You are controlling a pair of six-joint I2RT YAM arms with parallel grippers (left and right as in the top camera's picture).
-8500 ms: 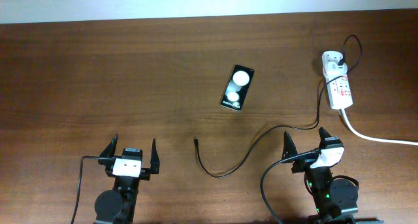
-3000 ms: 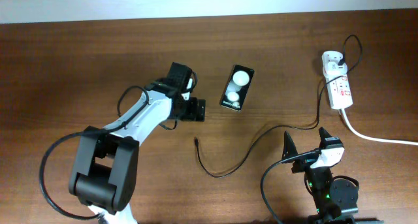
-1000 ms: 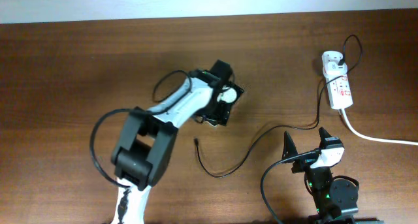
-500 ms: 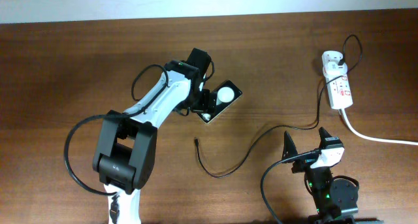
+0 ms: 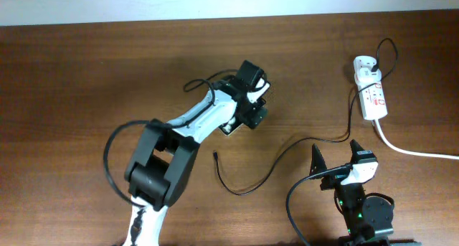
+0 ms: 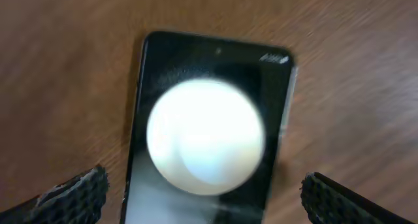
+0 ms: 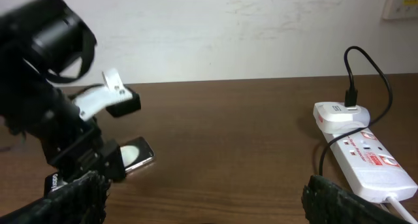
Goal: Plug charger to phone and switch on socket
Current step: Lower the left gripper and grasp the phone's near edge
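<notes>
The phone (image 6: 209,119), a black slab with a white round spot, lies flat on the table, mostly hidden under my left wrist in the overhead view (image 5: 229,128). My left gripper (image 6: 206,208) hangs open right above it (image 5: 248,114), one finger on each side of the phone's width with a gap on both sides. The charger cable (image 5: 247,191) lies loose, its plug tip (image 5: 215,155) just below the phone. The socket (image 5: 372,92) lies at the far right, also in the right wrist view (image 7: 366,155). My right gripper (image 5: 336,158) rests open and empty near the front edge.
A thick white cord (image 5: 416,151) runs from the socket off the right edge. The black cable loops up to the white adapter (image 5: 364,64). In the right wrist view the left arm (image 7: 59,119) stands over the phone (image 7: 134,153).
My left arm left its rest place and reached the phone, which has shifted down-left and turned. In the last half second the gripper moved right, from beside the phone to over it.
</notes>
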